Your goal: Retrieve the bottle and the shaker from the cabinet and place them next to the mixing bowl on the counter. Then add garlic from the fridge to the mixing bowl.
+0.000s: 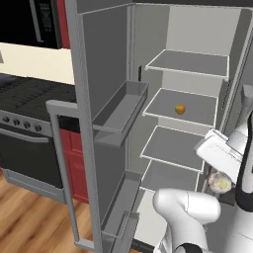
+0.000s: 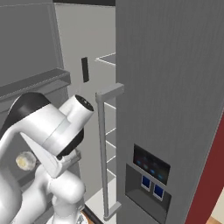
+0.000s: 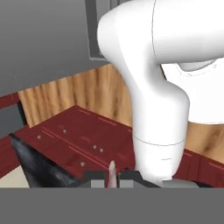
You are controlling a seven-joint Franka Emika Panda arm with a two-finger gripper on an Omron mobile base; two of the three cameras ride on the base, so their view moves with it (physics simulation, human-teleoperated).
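Inside the open fridge (image 1: 148, 29), seen from the left base view: four grey wire-edged shelves (image 1: 182, 106) stacked from top to bottom, and one small orange-yellow item (image 1: 181, 108) (too small to identify) lying on the second shelf from the top, near its middle. Fridge door (image 1: 104, 74), one, swung out to the left; it carries three door bins (image 1: 123, 106), all grey, one above another, and one long vertical handle (image 1: 62, 158). Left of the door: one stove (image 1: 24, 113) with a row of knobs, one dark microwave (image 1: 29, 20) above it, one red cabinet panel (image 1: 74, 163) below, wood floor (image 1: 29, 217) underneath. Garlic (image 1: 220, 184), one pale rounded bulb with a yellowish patch, sits at the lower right of the left base view, near the fourth shelf's right edge and just under the white hand; the right base view shows it at the far left edge. Gripper (image 3: 112, 175): one, its fingers drawn together; they appear clamped on the garlic, though the contact itself is partly hidden by the hand. Second fridge door (image 2: 170, 109), one, closed, in the right base view, bearing one dispenser panel (image 2: 148, 175) with two blue-lit buttons and one vertical handle (image 2: 105, 153). Hand view looks onto red drawer fronts (image 3: 74, 144).
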